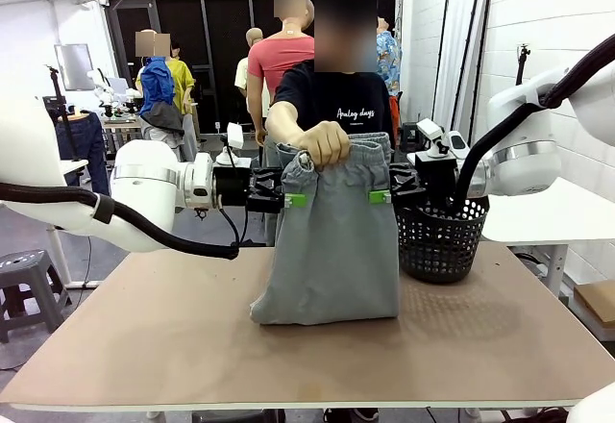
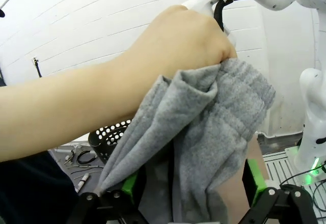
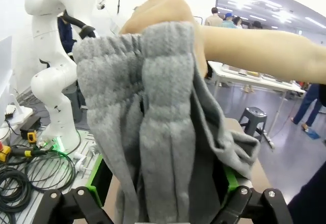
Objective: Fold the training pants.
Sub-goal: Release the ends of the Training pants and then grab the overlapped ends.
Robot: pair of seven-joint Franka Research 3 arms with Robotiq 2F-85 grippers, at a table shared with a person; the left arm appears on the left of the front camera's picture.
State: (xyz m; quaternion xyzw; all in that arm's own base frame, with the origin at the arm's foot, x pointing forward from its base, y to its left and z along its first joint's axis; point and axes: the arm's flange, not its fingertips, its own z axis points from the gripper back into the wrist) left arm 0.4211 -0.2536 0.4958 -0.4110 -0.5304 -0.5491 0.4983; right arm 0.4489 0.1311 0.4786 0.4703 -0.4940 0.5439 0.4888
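A person's hand (image 1: 325,142) holds the light grey training pants (image 1: 336,240) up by the bunched waistband, and their lower end rests folded on the table. My left gripper (image 1: 293,197) is at the pants' left edge just below the waistband, and my right gripper (image 1: 381,195) is at the right edge at the same height. In the left wrist view the left gripper (image 2: 191,186) stands open, its green pads wide apart with grey cloth (image 2: 214,132) hanging between them. The right gripper (image 3: 162,183) is likewise open around the cloth (image 3: 163,117), not pinching it.
A black mesh basket (image 1: 442,240) stands on the brown table (image 1: 288,346) just right of the pants, under my right arm. The person stands at the far edge behind the pants. A grey stool (image 1: 29,274) is off the table's left side.
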